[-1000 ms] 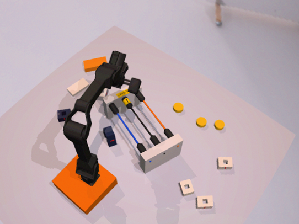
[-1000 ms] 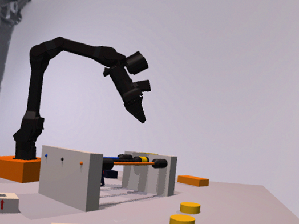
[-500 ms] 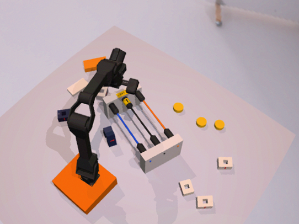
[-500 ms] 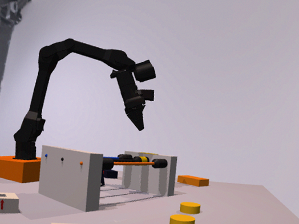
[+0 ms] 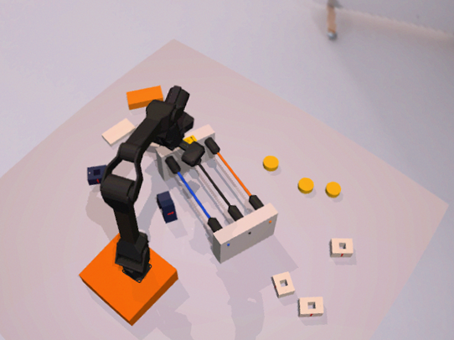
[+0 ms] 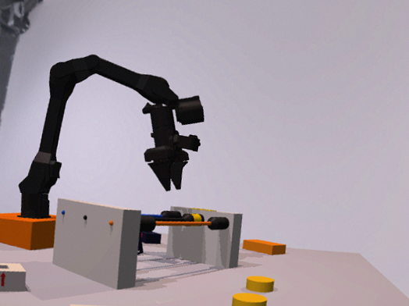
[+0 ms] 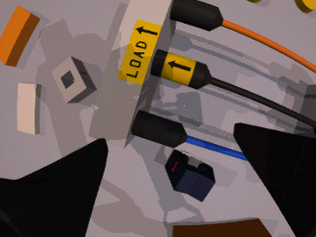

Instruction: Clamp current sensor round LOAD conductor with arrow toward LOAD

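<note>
The open sensor (image 5: 165, 204) (image 7: 194, 182) is dark navy with a small red mark. It stands on the table beside the blue conductor, its gap facing the conductors in the wrist view. The black conductor (image 5: 216, 184) (image 7: 237, 89) runs between the blue and orange ones. Its end sleeve has a yellow arrow band (image 7: 179, 67), beside the yellow LOAD label (image 7: 139, 51) on the end block. My gripper (image 6: 173, 189) (image 7: 171, 137) is open and empty, pointing down well above the conductors near that block. The arm hides its fingertips in the top view.
Grey end blocks (image 5: 245, 236) (image 6: 94, 242) hold the conductors. A second navy sensor (image 5: 94, 179) lies left of the arm. An orange block (image 5: 144, 97) (image 7: 17, 37) and cream block (image 5: 118, 131) (image 7: 29, 109) lie beyond the labelled block. Yellow discs (image 5: 270, 163) and cream sensors (image 5: 282, 290) lie right.
</note>
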Robot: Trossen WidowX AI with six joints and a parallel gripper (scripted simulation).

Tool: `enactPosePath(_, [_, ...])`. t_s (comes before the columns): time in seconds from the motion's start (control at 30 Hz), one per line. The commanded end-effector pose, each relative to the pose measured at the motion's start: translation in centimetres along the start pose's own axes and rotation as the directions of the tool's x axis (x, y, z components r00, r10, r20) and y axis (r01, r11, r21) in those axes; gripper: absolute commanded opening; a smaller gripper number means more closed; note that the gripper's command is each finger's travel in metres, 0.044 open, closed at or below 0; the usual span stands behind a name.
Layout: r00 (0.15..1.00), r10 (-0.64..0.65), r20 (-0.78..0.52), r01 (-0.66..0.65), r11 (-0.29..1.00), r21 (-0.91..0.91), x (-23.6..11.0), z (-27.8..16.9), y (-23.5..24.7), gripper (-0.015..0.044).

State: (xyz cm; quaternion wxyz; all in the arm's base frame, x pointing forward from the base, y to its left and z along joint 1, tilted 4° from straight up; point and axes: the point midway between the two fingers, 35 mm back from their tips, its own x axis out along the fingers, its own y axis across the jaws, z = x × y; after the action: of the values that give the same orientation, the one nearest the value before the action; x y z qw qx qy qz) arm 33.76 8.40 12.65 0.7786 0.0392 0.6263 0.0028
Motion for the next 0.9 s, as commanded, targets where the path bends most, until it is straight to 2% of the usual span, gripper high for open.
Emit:
enactPosePath(0.0, [0.981, -0.059, -0.186, 0.129, 0.912, 0.39, 1.9, -7.1, -2.2, 0.044])
enactPosePath(0.13, [0.965, -0.079, -0.252, 0.201, 0.839, 0.506, 2.4, -9.6, -3.0, 0.044])
enactPosePath(0.43, [0.965, -0.079, -0.252, 0.201, 0.839, 0.506, 2.5, -9.6, -3.0, 0.044])
enactPosePath(0.87, [0.965, -0.079, -0.252, 0.201, 0.839, 0.506, 4.5, -10.0, -3.1, 0.044])
